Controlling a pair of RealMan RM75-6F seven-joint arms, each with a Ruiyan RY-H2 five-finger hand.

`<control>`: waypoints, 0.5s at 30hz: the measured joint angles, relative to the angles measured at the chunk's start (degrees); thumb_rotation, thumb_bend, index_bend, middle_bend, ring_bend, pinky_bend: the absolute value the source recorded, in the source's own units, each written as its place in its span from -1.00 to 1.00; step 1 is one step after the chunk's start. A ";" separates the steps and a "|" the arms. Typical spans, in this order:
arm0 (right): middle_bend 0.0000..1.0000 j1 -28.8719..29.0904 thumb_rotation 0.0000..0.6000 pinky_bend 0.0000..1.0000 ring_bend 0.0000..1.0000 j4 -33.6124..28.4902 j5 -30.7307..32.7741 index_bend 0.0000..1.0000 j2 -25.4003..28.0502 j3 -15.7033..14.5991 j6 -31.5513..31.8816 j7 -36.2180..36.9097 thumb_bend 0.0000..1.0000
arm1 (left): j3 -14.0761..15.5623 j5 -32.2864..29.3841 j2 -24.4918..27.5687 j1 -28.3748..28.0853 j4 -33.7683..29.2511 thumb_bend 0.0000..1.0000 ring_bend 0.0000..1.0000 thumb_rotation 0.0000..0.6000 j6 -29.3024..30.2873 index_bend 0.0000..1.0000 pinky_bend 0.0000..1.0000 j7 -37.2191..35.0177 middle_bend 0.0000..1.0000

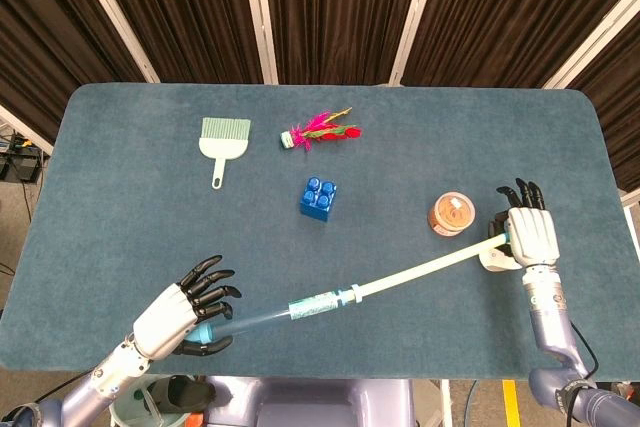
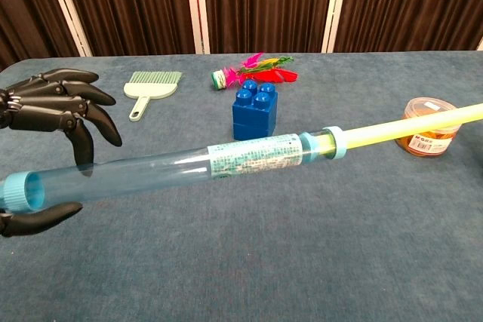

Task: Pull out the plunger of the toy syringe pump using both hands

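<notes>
My left hand [image 1: 185, 313] holds the near end of the syringe pump [image 1: 270, 314], thumb under the clear blue barrel [image 2: 143, 176] and the other fingers only loosely curled over it, so my worry is that one more tug lets the tube slide through that light hold and drop to the desk [image 1: 130, 207], or that the plunger [image 1: 420, 272] comes right out of the collar. Beyond my left hand the barrel is see-through, capped in blue, with a printed label just short of the collar; from there the pale yellow-green rod runs well out toward my right hand [image 1: 528, 237], which grips its far end just beyond the orange jar [image 1: 451, 214]. The whole pump hangs above the desk, so any sideways pull could bend the thin rod.
</notes>
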 measured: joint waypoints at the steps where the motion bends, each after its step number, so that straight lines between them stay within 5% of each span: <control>1: -0.64 0.06 1.00 -1.00 -0.97 0.28 0.38 0.42 -0.05 0.09 -0.20 -0.29 0.06 | -0.52 -0.36 -0.28 -0.04 0.53 -0.27 -0.69 1.00 0.04 0.30 -0.87 0.10 -0.36; 15: -0.97 0.77 1.00 -1.00 -1.00 6.65 4.16 -0.62 -2.08 0.79 -3.91 -1.72 -0.28 | -6.74 -8.43 -5.21 -1.96 12.03 -0.50 -0.69 1.00 -2.37 -0.22 -0.87 -5.79 -0.45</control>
